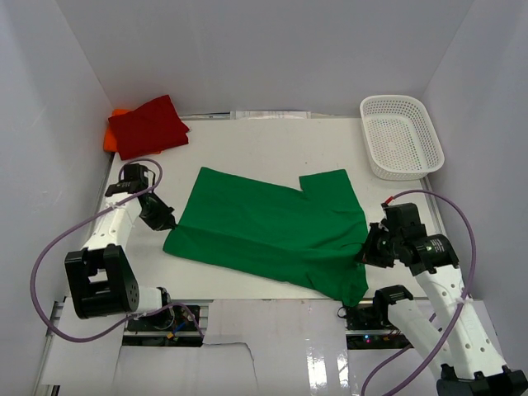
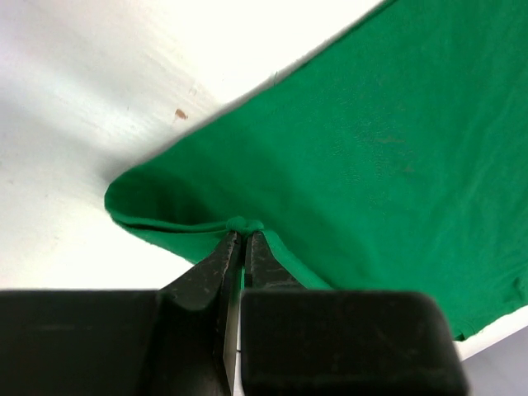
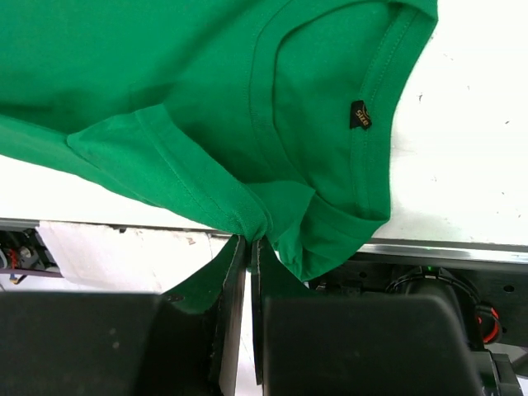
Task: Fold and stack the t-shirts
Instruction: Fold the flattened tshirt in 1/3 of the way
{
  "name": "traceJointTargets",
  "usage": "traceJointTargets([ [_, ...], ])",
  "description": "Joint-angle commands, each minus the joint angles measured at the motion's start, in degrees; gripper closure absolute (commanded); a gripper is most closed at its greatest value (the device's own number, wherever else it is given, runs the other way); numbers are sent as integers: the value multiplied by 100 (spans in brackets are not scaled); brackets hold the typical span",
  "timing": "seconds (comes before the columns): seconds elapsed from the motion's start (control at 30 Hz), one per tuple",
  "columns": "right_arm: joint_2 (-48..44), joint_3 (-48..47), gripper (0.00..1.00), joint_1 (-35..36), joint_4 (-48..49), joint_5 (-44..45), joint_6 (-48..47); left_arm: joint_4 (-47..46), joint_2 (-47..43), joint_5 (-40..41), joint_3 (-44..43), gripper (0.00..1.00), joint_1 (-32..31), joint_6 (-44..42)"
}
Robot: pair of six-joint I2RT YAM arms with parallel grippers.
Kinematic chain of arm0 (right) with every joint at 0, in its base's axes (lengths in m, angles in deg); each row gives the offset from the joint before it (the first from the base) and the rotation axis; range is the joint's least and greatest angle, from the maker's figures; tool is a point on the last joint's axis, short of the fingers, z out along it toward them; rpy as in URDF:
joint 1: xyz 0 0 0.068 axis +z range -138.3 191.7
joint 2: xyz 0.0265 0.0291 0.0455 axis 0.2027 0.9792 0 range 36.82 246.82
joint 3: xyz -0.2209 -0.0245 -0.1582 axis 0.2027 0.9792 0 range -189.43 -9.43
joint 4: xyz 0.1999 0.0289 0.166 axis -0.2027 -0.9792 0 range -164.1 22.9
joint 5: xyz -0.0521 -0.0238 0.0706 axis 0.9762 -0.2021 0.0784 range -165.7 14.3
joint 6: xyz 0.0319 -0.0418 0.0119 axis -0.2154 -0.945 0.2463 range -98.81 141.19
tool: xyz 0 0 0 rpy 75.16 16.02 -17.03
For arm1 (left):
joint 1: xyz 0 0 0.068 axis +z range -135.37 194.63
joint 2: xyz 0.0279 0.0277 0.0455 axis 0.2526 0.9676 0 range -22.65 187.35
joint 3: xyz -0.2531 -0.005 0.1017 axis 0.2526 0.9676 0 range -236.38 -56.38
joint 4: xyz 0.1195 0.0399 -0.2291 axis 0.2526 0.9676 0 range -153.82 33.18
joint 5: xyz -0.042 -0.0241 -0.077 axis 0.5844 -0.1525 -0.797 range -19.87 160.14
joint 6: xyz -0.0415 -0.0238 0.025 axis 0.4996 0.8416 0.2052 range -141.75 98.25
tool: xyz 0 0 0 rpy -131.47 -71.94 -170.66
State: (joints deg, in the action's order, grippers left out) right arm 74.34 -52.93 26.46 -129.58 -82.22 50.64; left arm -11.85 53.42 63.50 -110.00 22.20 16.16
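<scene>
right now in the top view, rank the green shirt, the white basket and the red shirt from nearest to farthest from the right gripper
1. green t-shirt: pinched in the right gripper at its near right corner, so touching.
2. white basket: far right, beyond the gripper on the same side.
3. red t-shirt: folded at the far left corner, right across from the gripper.

Enclosure: three plain white walls, namely the back wall point(image 1: 264, 49), left wall point(image 1: 41, 124) and right wall point(image 1: 487, 99), rise from the edges of the counter point(image 1: 264, 136). Counter surface: flat, white, matte, with faint scuff marks and one small brown speck point(image 2: 180, 114) noted in the left wrist view. Near edge: a grey metal strip point(image 3: 478, 250) borders the counter; glossy white sheeting point(image 1: 272, 338) lies on the near side and shows glare. Lighting: even, diffuse, from above; shadows soft and short.
</scene>
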Motion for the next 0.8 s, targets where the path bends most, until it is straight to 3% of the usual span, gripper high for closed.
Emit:
traceJointTargets([
  [0.0, 185, -228, 92, 0, 218, 186, -80, -441, 152, 13, -183, 100, -1, -108],
  [0.6, 713, -457, 92, 0, 218, 889, -168, -1092, 1076, -540, -763, 98, -160, -363],
  [0.73, 678, -413, 92, 0, 148, 969, -133, -1145, 1252, -550, -842, 60, -239, -390],
  [0.77, 687, -404, 87, 0, 139, 969, -133, -1136, 1269, -532, -895, 46, -265, -433],
])
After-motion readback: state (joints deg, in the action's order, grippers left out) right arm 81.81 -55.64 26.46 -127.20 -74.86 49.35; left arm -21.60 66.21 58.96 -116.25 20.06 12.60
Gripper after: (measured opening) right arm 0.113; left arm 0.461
